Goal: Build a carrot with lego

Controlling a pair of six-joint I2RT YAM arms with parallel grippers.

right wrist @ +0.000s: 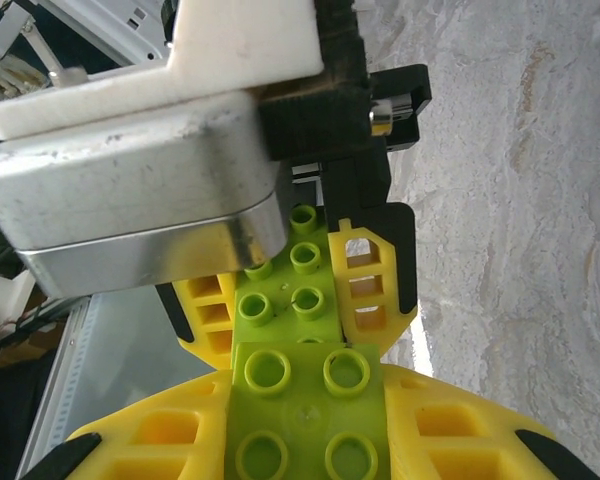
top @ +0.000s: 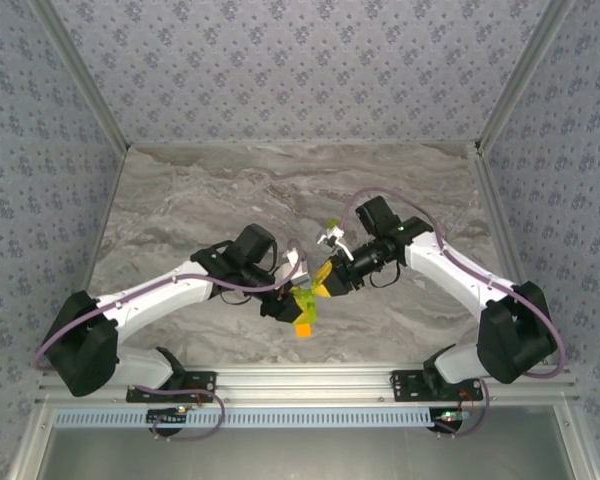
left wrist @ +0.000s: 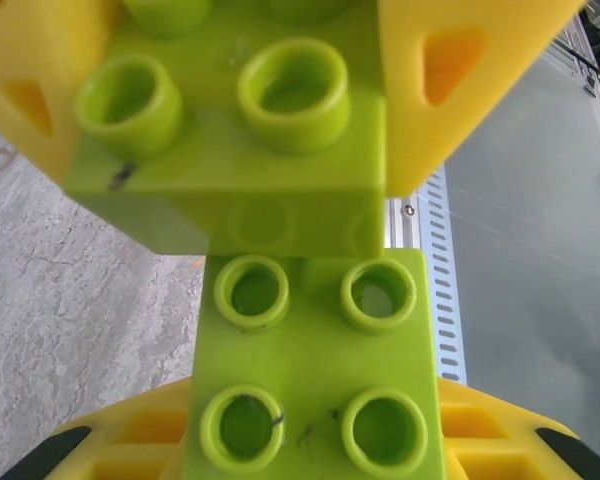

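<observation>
My left gripper (top: 296, 304) and right gripper (top: 326, 279) meet tip to tip over the near middle of the table. In the left wrist view my left gripper (left wrist: 315, 432) is shut on a lime-green brick (left wrist: 315, 350), studs facing the camera. Its far edge touches a second lime-green brick (left wrist: 230, 130), gripped by the right gripper's yellow fingers (left wrist: 460, 80). In the right wrist view my right gripper (right wrist: 305, 435) is shut on that second lime-green brick (right wrist: 305, 405), against the left one's brick (right wrist: 290, 290). An orange brick (top: 303, 328) hangs just below the left gripper's green brick and looks joined to it.
A small lime-green piece (top: 332, 223) lies on the marble table (top: 200, 200) just behind the right wrist. Patterned walls close in the left, back and right sides. An aluminium rail (top: 310, 380) runs along the near edge by the arm bases.
</observation>
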